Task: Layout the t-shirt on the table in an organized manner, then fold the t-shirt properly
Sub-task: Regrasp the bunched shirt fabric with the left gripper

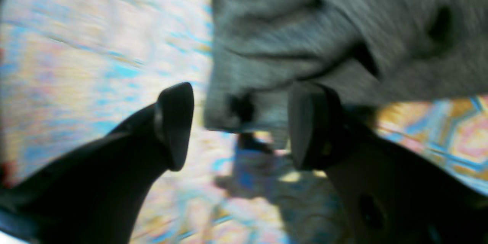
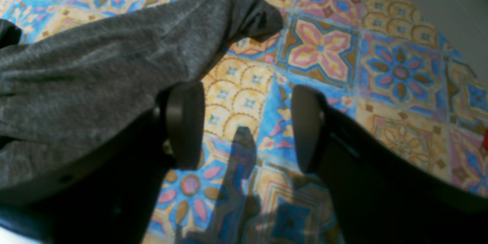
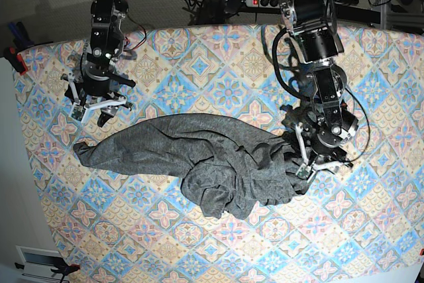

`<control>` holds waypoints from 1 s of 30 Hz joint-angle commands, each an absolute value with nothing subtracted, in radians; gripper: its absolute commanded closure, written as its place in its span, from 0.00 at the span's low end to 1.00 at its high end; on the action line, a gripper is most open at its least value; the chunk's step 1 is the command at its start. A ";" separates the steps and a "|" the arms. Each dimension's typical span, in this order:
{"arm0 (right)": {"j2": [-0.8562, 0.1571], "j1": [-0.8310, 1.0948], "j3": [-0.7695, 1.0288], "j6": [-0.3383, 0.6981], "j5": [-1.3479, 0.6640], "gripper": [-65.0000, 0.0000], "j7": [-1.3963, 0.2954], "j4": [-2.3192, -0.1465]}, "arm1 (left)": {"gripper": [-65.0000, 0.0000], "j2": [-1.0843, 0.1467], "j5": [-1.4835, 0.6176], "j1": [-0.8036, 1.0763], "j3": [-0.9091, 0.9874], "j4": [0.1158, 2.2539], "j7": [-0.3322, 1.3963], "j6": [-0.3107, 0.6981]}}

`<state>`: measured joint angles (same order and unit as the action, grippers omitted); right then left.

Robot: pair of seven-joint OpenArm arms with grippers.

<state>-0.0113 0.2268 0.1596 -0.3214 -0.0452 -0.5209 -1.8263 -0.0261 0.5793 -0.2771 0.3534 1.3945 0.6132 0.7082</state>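
Observation:
The dark grey t-shirt point(image 3: 199, 157) lies crumpled across the middle of the table point(image 3: 199, 64), bunched thickest toward its right end. My left gripper point(image 3: 299, 160) is at that right end with its jaws wide apart. In the blurred left wrist view a corner of the t-shirt point(image 1: 305, 38) hangs between and beyond the fingers point(image 1: 177, 126), not pinched by either. My right gripper point(image 3: 95, 112) hovers high over the table, behind the shirt's left tip. In the right wrist view that gripper point(image 2: 248, 126) is open over bare tablecloth point(image 2: 400, 68). A stretch of t-shirt point(image 2: 114, 65) lies left of it.
A red clamp point(image 3: 16, 57) sits at the table's left edge. Cables and a power strip point(image 3: 265, 1) run behind the back edge. The patterned cloth is bare in front of the shirt point(image 3: 218, 250) and at the far right point(image 3: 391, 97).

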 commanded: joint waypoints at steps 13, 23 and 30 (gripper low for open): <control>-0.018 0.219 0.162 -0.323 -0.036 0.47 -0.492 -1.850 | 0.45 -0.099 0.461 -0.478 0.351 1.112 0.595 0.698; -0.018 0.219 0.162 -0.323 -0.036 0.47 -0.493 -1.850 | 0.49 -0.093 0.469 -0.496 0.346 0.809 0.383 0.698; -0.018 0.219 0.162 -0.323 -0.036 0.47 -0.495 -1.850 | 0.98 -0.059 0.461 -0.495 0.354 0.805 0.371 0.698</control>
